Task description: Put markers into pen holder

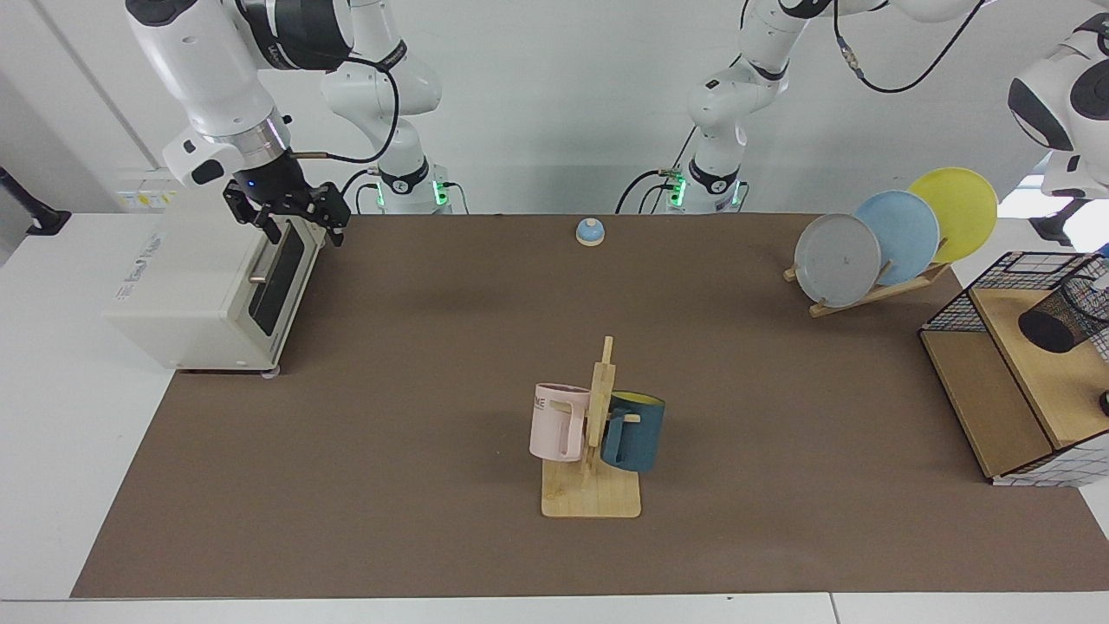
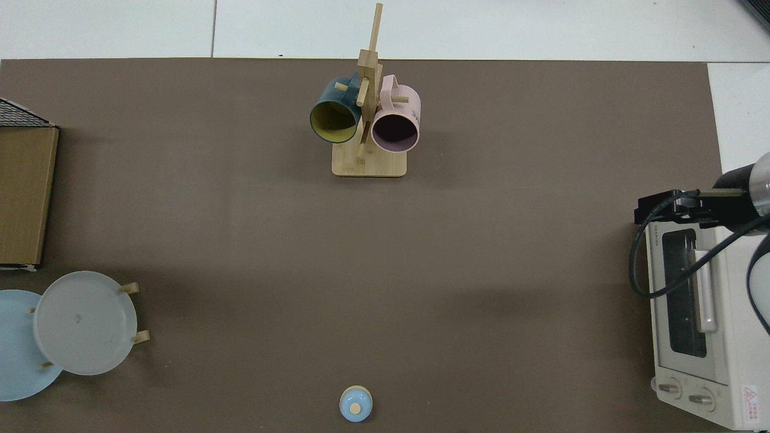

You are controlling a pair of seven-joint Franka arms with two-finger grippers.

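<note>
- Your right gripper [image 1: 296,227] is hanging over the toaster oven's [image 1: 208,286] top front edge, its fingers parted and holding nothing.
- Your left gripper is sitting outside both views, so I cannot tell its fingers.
- The pen holder [image 1: 1064,317] is lying tilted on the wooden shelf [image 1: 1031,368] inside the wire basket [image 1: 962,305].
- The marker [image 1: 1100,282] is showing only a pale tip at the holder's mouth.

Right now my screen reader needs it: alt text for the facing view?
A pen holder sits on the wooden shelf of a wire basket beside a plate rack; the left gripper is out of frame. The right gripper hangs open over a toaster.
</note>
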